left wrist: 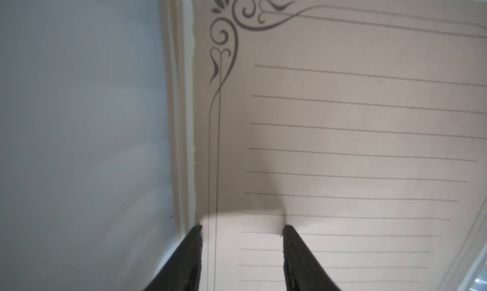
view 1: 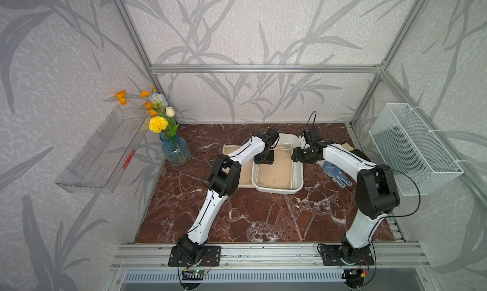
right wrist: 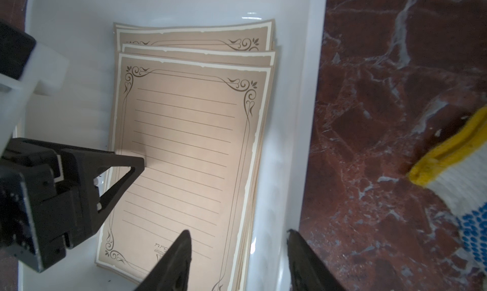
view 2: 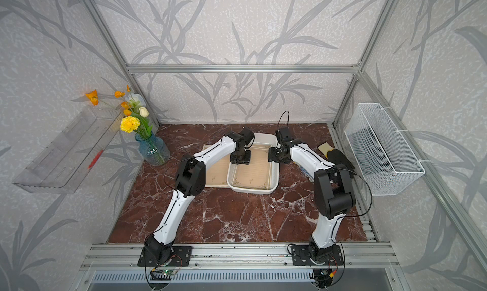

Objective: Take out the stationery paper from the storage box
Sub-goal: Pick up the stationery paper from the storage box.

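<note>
Left end effector [left wrist: 243, 227] sits in the storage box [view 1: 275, 190], jaws half apart on the top stationery paper [right wrist: 189, 144], gripping nothing, right end effector [right wrist: 238, 233] open alongside: grasping step, I'd say, wanting a pinch and lift next.

white left arm [view 1: 245, 151] hides much of the tan ruled sheet [view 1: 246, 174] on the red marble surface [view 1: 263, 218]; yellow-cuffed knit glove [right wrist: 448, 181] is cropped.

Tan ruled stationery paper [right wrist: 184, 144], white storage box [right wrist: 297, 118], apparently blue-dotted glove [right wrist: 453, 187]
</note>
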